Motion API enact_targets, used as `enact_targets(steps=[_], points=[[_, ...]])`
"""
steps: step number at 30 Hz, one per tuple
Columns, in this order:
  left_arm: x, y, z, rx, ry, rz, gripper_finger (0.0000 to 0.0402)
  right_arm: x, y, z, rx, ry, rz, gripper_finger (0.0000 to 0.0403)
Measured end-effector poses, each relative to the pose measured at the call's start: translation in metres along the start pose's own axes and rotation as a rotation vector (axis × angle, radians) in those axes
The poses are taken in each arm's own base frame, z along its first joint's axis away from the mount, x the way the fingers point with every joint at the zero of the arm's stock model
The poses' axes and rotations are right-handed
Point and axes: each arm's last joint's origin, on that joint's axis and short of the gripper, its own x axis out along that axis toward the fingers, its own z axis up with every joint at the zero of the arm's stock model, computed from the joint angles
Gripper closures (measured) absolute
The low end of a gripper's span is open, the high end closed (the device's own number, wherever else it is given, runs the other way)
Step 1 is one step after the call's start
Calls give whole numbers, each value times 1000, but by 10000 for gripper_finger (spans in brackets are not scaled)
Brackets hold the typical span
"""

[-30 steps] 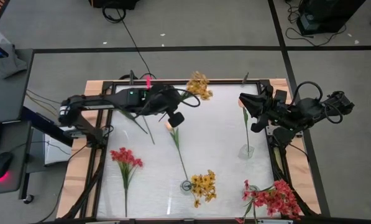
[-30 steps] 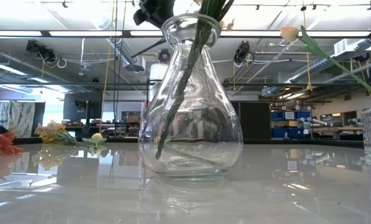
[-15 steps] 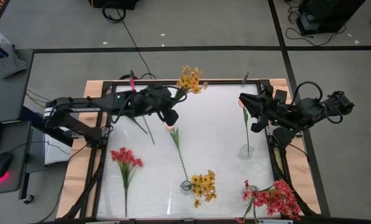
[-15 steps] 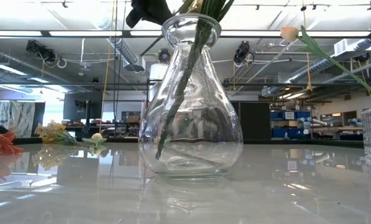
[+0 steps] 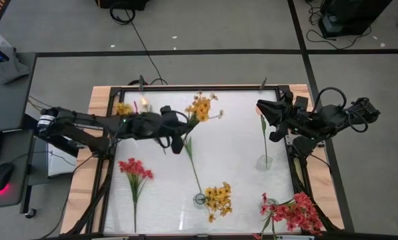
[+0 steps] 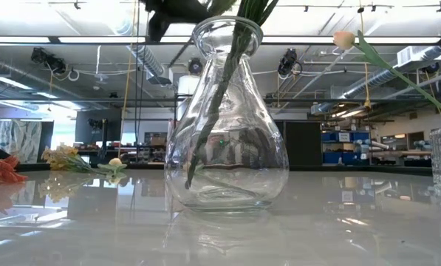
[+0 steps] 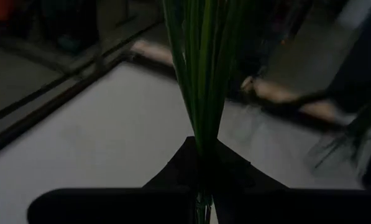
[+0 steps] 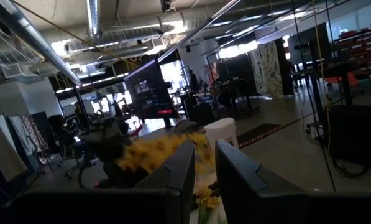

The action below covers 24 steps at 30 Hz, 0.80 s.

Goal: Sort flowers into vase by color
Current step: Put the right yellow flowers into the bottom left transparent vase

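**Yellow bunch goes to the yellow vase, stems first**

Yellow bunch (image 5: 200,107) is clamped by its green stems (image 7: 201,93) in the left gripper (image 5: 174,128), held over the far-middle of the table (image 5: 239,133). The wrist view shows the two fingers pinched together on the stems, which fan out beyond them.

The vase (image 5: 200,198) at the near edge already carries yellow flowers (image 5: 219,199), so by colour that looks like the target. A peach stem (image 5: 192,160) lies on the table between the gripper and that vase; best to travel high enough that the dangling bunch does not drag it.

To do this well: keep the grip firm, tip the stems downward before descending, and centre them over the vase mouth (image 6: 227,28), which is narrow. Lower until the stems are well inside, then let go.

The right gripper (image 5: 272,123) waits at the right edge, fingers close together with a narrow gap, holding nothing.
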Motion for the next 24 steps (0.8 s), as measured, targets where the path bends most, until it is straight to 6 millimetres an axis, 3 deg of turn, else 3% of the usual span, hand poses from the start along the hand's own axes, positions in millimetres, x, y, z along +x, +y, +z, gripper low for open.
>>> enact_targets(steps=[5,13,24], points=[[1,-7,-13,68,-2,-58,372,0,0,0,0,0,0,328],[-7,-28,-19,241,-17,-154,372,0,0,0,0,0,0,328],[-16,-46,-25,248,-40,-230,372,0,0,0,0,0,0,328]])
